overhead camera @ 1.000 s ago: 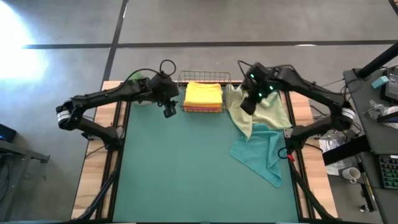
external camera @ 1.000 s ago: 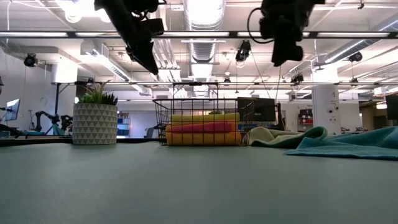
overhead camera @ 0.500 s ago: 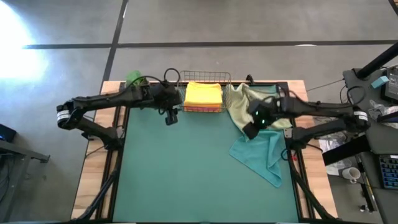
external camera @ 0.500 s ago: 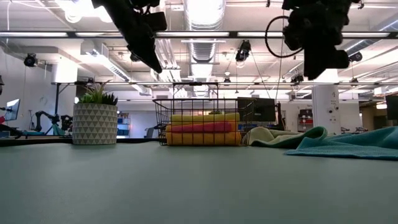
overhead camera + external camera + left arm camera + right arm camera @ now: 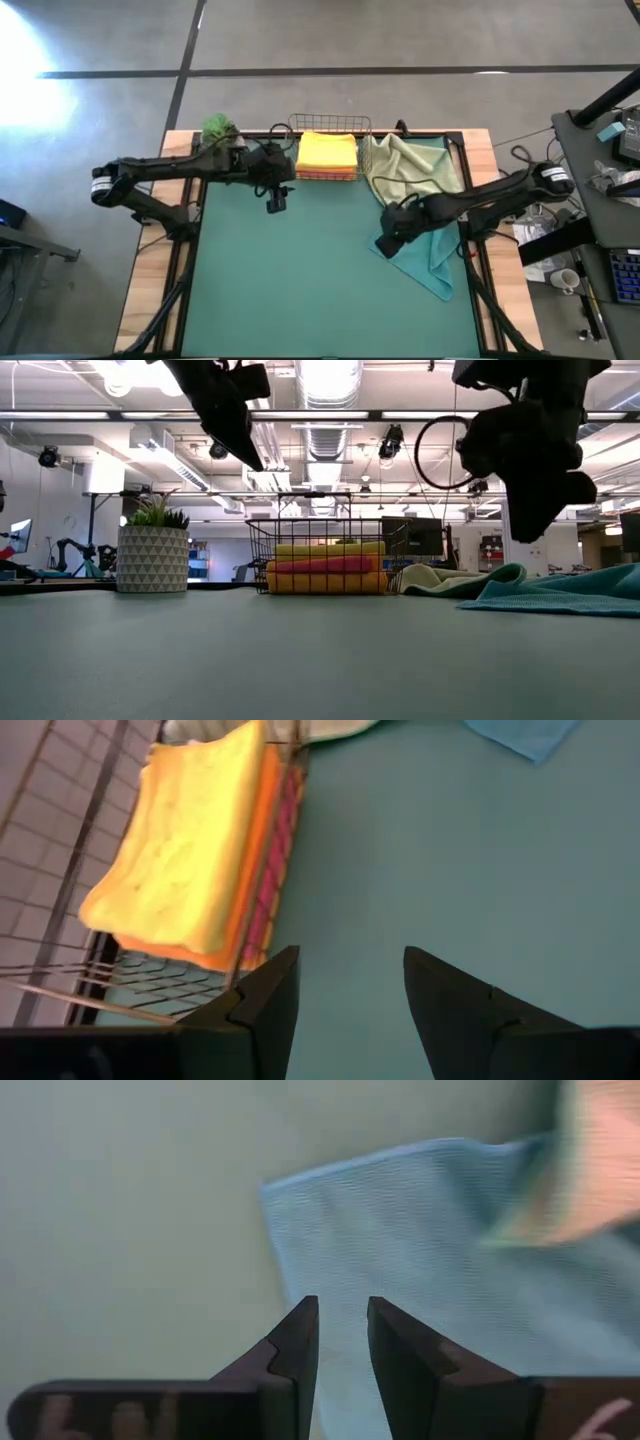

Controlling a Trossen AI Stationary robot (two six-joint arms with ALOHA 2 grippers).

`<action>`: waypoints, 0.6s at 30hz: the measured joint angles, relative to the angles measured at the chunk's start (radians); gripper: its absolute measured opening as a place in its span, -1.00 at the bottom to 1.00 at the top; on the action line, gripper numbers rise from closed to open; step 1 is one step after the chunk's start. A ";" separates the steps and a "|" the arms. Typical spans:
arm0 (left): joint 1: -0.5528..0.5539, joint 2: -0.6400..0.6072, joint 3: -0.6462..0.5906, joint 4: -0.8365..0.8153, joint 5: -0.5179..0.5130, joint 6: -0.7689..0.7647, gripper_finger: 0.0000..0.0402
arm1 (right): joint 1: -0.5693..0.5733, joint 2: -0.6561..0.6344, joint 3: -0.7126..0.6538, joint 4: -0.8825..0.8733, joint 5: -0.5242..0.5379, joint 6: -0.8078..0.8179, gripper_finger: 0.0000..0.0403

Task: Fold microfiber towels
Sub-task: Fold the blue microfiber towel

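Observation:
A teal towel (image 5: 428, 252) lies crumpled on the green mat at the right, partly under a pale sage towel (image 5: 412, 168) that lies behind it. Folded towels, yellow (image 5: 190, 850) on top of orange and pink, are stacked in a wire basket (image 5: 328, 176) at the far edge. My right gripper (image 5: 342, 1325) hangs above the teal towel near its left corner (image 5: 268, 1188); its fingers stand a narrow gap apart with nothing between them, and it shows clear of the cloth in the low view (image 5: 542, 510). My left gripper (image 5: 350, 982) hovers open just in front of the basket (image 5: 275, 200).
A potted plant (image 5: 218, 127) stands at the far left corner, left of the basket. The green mat (image 5: 300, 280) is bare across its middle and left. A desk with clutter (image 5: 610, 200) stands beyond the table's right edge.
My right gripper has swung from above the sage towel at the far edge toward the near edge and down, rolling as it went, and now hangs over the teal towel's left corner. My left gripper has drifted a little toward the near edge, away from the basket.

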 joint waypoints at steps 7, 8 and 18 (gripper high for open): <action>-0.065 0.000 -0.017 -0.012 0.000 -0.059 -0.18 | 0.042 0.133 0.002 0.148 0.068 0.040 -0.60; -0.075 0.000 -0.017 -0.021 0.000 -0.072 -0.18 | 0.043 0.153 0.002 0.158 0.079 0.051 -0.60; -0.170 0.000 -0.018 -0.061 0.000 -0.139 -0.18 | 0.045 0.319 0.005 0.286 0.127 0.114 -0.60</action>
